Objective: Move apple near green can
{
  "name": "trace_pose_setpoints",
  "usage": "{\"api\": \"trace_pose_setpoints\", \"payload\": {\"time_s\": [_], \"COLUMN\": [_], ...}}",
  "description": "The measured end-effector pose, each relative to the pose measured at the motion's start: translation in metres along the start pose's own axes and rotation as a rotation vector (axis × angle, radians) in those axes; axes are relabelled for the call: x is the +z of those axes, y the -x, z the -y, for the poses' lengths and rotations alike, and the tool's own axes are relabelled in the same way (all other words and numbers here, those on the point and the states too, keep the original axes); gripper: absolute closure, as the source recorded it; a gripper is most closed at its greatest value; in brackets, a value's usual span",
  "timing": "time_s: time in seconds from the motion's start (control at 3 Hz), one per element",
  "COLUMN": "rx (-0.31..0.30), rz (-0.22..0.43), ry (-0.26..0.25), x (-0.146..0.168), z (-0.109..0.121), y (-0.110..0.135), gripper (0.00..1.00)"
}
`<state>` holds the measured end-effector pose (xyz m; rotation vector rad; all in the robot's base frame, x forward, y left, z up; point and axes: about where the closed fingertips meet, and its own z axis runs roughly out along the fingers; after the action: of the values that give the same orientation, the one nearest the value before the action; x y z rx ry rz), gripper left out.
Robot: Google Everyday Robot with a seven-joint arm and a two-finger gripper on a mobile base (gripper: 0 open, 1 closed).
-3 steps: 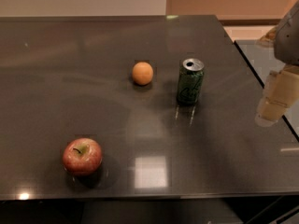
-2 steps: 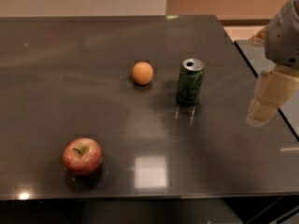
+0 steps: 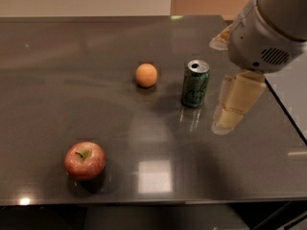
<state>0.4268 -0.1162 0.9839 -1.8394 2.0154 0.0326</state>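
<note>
Friend: What has moved since a second ago?

Me: My hand [image 3: 229, 119] has. It was out by the right edge of the bench [image 3: 72, 80]. Now it has come in to the left, and it is just to the right of the green can [image 3: 195, 83]. The big grey arm [image 3: 266, 32] came in with it and fills the top right corner. Nothing else has moved.

Friend: Is the hand touching the can?

Me: No. It is near the can, but I can see a strip of bench between them. The hand points down and a bit to the left, well above the bench.

Friend: Is it open or closed?

Me: It is fully open. It has no hold on the can, the apple or the other fruit. All three sit on the bench by themselves.

Friend: Where is the apple?

Me: The apple [image 3: 85, 160] is at the front left of the bench, close to the near edge, with its stem up. It is well apart from the green can, which stands upright toward the back right.

Friend: And what is that other fruit?

Me: A small orange fruit [image 3: 146, 75]. It is just left of the can, not touching it, and far behind the apple.
</note>
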Motion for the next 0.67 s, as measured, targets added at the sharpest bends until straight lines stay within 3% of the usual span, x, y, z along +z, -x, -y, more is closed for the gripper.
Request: {"api": "trace_pose_setpoints", "payload": {"time_s": [0.67], "rx": [-0.128], "rz": [0.084], "ry": [0.068], "x": [0.038], "z": [-0.027], "y": [0.078], "gripper": [0.00]}}
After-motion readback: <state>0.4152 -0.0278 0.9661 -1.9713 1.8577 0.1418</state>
